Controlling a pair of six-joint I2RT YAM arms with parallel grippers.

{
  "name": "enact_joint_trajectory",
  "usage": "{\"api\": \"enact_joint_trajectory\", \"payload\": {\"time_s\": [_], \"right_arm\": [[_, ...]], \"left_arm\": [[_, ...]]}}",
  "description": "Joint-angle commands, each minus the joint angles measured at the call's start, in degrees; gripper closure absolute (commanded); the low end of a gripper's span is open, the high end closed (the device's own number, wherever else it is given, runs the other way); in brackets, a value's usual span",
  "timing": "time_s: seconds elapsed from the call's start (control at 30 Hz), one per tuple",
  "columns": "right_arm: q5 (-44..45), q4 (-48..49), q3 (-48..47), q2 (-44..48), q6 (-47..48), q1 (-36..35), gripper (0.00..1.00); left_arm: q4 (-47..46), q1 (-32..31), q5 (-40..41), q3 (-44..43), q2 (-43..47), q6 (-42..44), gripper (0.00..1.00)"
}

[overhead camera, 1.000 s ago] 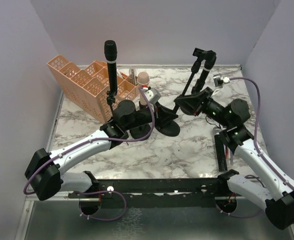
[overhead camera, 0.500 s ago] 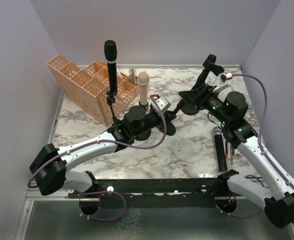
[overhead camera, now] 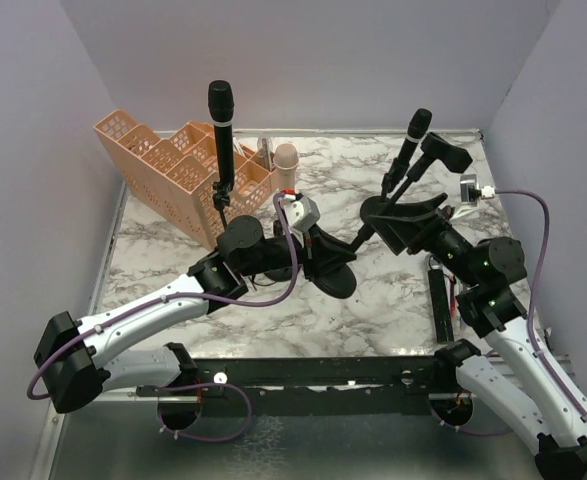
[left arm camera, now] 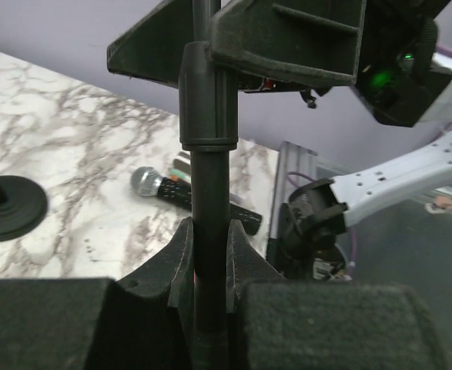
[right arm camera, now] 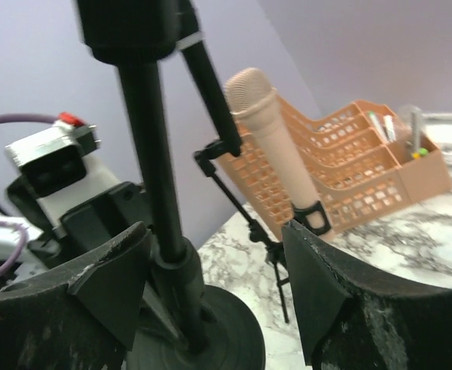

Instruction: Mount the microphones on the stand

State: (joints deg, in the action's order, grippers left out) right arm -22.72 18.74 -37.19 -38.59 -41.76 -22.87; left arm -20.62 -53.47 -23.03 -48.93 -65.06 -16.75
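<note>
Left gripper (left arm camera: 208, 254): you have it clamped low on the stand pole (left arm camera: 208, 177).
Right gripper (right arm camera: 214, 258): fingers apart, straddling the same pole higher up.
Stand pole: tilted towards your right side.
Stand base (overhead camera: 335, 275): held off the tabletop (overhead camera: 273, 310), just below the left gripper.
Loose microphone (left arm camera: 160, 187): flat on the tabletop, right side.
Black microphone (overhead camera: 220, 105): upright on the second stand (overhead camera: 221, 212), by the orange basket (overhead camera: 163, 170).

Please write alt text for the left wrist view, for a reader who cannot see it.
The left gripper is shut on a black stand pole rising through the centre. Behind it, a silver-headed microphone lies on the marble table.
</note>
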Motion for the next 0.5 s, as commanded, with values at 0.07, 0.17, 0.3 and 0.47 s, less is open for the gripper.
{"api": "enact_joint_trajectory", "payload": {"time_s": [0.07, 0.17, 0.3, 0.47], "right_arm": [[-12.2, 8.6, 1.3, 1.5, -1.2, 0.0, 0.34], [-15.5, 10.5, 1.1, 0.3, -2.0, 0.0, 0.38], [-17.2, 10.7, 0.9, -0.3, -2.5, 0.0, 0.39], [-17.5, 10.8, 1.1, 0.3, -2.3, 0.0, 0.39]], "left_arm": [[-6.1, 0.1, -8.0, -0.9, 2.2, -5.3, 1.00], [-6.3, 0.2, -8.4, -1.3, 2.2, -5.7, 1.00], [-6.5, 0.1, -8.0, -2.0, 2.1, -5.9, 1.00], [-6.9, 0.1, -7.7, -2.0, 2.4, -6.0, 1.00]]}}
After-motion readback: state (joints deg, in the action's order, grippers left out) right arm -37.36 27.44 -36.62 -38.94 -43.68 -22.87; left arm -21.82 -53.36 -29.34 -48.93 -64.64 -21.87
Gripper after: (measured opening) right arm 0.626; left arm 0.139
